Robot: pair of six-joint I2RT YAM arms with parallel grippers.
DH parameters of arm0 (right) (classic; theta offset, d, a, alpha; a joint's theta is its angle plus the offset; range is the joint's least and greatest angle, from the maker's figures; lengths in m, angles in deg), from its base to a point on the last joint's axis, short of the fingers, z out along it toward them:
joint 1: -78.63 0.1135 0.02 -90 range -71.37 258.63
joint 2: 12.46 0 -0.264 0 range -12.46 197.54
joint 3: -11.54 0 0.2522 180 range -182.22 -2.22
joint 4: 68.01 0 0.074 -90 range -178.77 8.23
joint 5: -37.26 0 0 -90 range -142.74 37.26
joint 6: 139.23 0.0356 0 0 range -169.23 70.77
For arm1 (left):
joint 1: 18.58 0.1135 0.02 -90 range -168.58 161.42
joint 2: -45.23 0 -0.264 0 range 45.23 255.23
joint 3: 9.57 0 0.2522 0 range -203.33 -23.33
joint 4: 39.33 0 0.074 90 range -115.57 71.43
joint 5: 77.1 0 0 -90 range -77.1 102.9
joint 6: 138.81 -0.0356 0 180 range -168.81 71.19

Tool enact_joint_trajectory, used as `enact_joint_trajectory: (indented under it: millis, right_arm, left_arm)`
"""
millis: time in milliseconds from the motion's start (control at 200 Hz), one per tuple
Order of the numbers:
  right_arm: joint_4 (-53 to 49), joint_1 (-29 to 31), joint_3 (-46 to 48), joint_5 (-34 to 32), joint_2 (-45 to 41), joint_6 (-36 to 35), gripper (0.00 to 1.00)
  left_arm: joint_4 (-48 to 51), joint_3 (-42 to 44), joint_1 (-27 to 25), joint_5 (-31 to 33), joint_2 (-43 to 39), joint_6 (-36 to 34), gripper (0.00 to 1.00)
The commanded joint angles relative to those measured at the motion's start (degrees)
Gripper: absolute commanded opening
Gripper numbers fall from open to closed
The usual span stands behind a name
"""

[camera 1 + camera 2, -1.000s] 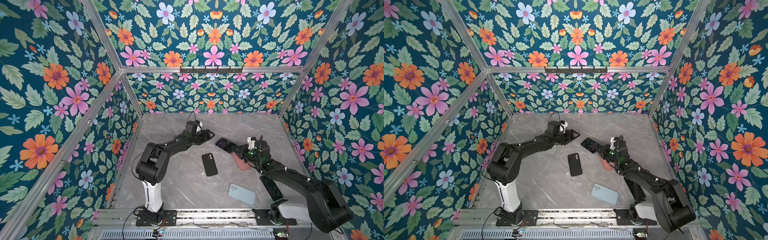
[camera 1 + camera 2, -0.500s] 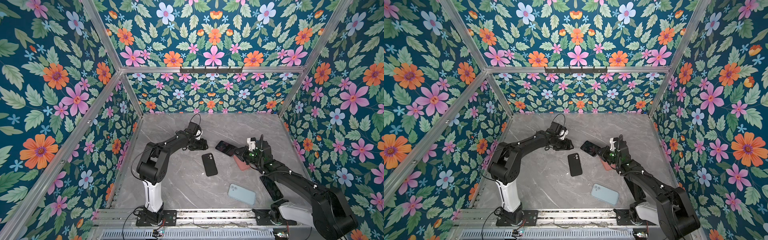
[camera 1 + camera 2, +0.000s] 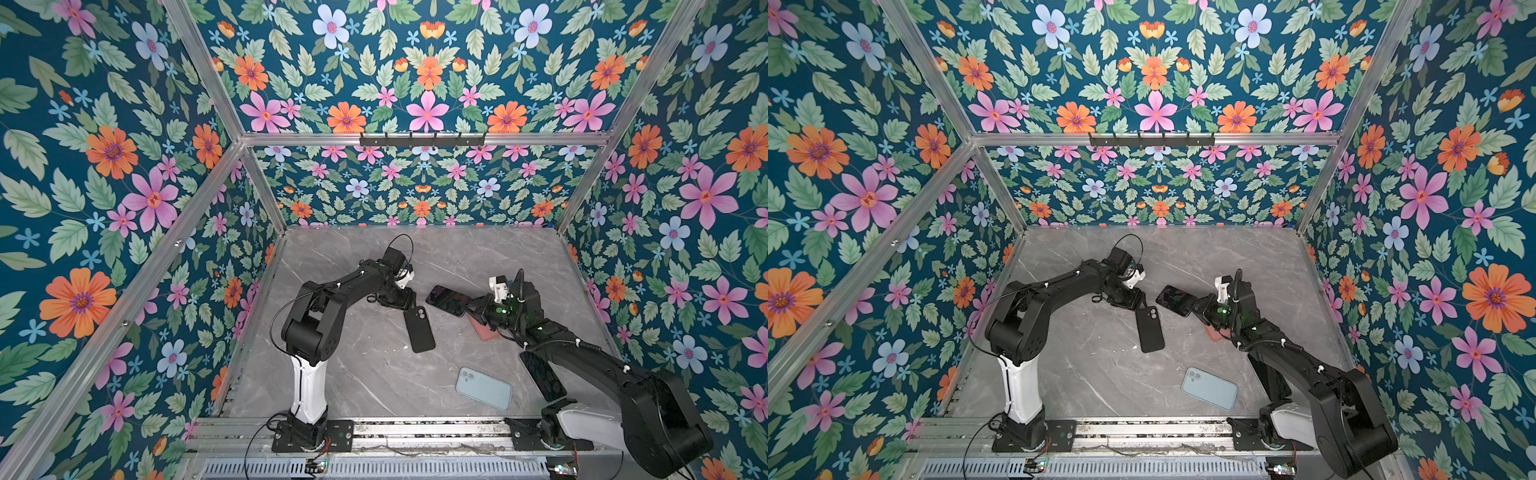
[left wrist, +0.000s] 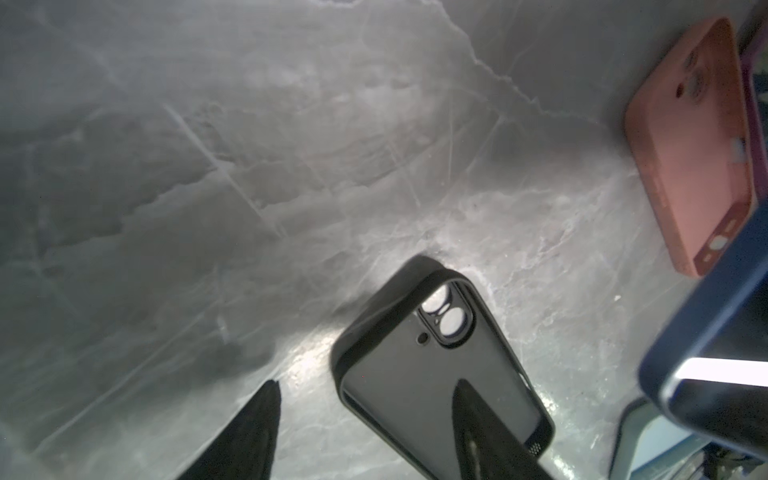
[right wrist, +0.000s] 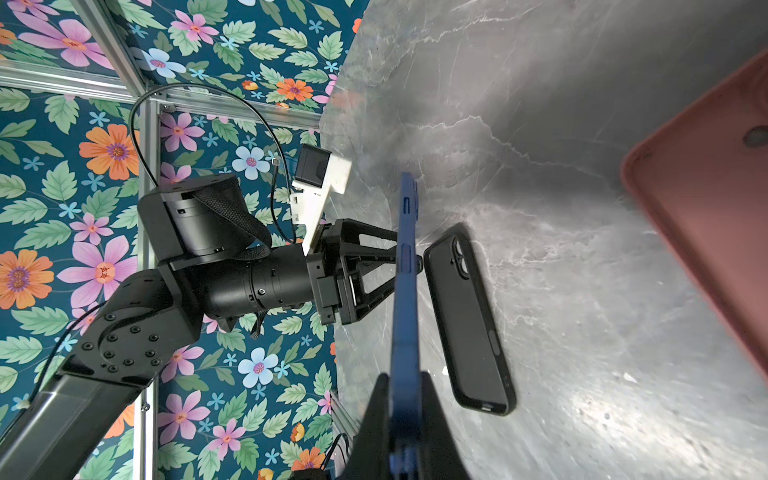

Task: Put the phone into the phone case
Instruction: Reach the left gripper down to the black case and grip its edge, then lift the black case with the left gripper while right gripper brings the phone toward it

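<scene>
Grey marbled tabletop (image 3: pixel 478 253), boxed in by flowered walls (image 3: pixel 124 166). Bears no weight of the dark blue phone (image 3: pixel 448 300): held lifted off that surface in both top views, one short end clamped between the closed fingers (image 5: pixel 372 424) of the right gripper (image 3: pixel 468 306), free end pointing across the middle toward the left arm. Appears edge-on in the right wrist view, long edges bare and unobstructed. Leaves a narrow gap from that free end to the black case (image 3: pixel 419 330), flat on the table, camera cut-out at the end nearer the back wall. Left gripper (image 3: pixel 404 304) low over that camera end, fingers (image 4: pixel 257 428) spread wide: one above the case, one over bare table beside its long edge, neither visibly pressing it. Offers open marble left of the black case and behind both grippers up to the back wall. Crowds up on the right: pink case (image 3: pixel 484 331) flat beneath the right wrist, partly hidden in the top views; dark flat slab (image 3: pixel 540 374) partly under the right forearm. Light blue slab (image 3: pixel 483 388), phone or case not clear, near the front edge, well apart from the black case
</scene>
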Motion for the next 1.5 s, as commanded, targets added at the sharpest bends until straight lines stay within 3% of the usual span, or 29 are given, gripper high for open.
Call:
enact_joint_trajectory:
  millis: [0, 420, 735, 1145, 1440, 1495]
  right_arm:
    - [4.25, -0.01, -0.32, 1.77, 0.83, -0.14, 0.00]
    - [6.68, -3.97, 1.96, 4.30, -1.06, 2.20, 0.00]
    - [3.21, -4.30, 1.27, 4.30, -3.00, 1.19, 0.00]
    - [1.34, -2.43, 1.42, 4.15, -2.76, 0.52, 0.00]
    - [0.92, -0.70, 1.36, 4.89, -2.04, -0.45, 0.00]
    - [0.34, -0.22, 1.42, 5.11, -2.34, -0.44, 0.00]
  left_arm:
    - [1.23, -2.36, -0.37, 2.03, 0.94, -4.40, 0.66]
    - [0.03, -4.13, -2.13, -0.60, 4.33, -4.84, 0.55]
    - [-0.90, -1.98, -2.04, 0.70, 4.11, -4.64, 0.40]
    - [-2.86, 2.82, -1.81, 5.10, 1.58, -1.46, 0.21]
    - [-5.48, 9.14, -1.84, 9.28, -3.36, 2.24, 0.16]
    - [-5.59, 10.53, -1.87, 10.77, -4.97, 4.48, 0.10]
